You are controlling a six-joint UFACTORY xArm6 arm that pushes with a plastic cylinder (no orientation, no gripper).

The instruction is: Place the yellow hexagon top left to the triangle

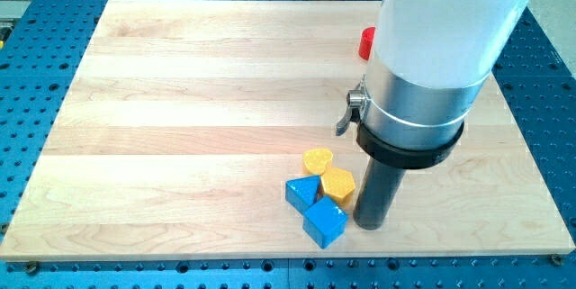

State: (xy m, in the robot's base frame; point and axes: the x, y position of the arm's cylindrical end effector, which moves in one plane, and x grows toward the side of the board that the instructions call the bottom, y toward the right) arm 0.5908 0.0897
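Note:
The yellow hexagon [338, 184] lies near the view's bottom centre of the wooden board [180, 127]. It touches the blue triangle [302, 191] on its left. A second yellow block, heart-like in shape [317, 159], sits just above and left of the hexagon. A blue cube [325, 222] lies just below the hexagon and the triangle. My tip [369, 224] rests on the board just right of the hexagon and the blue cube, very close to both.
A red block [366, 43] shows partly at the view's upper right, half hidden behind the arm's white and silver body [432, 64]. The board lies on a blue perforated table [27, 100].

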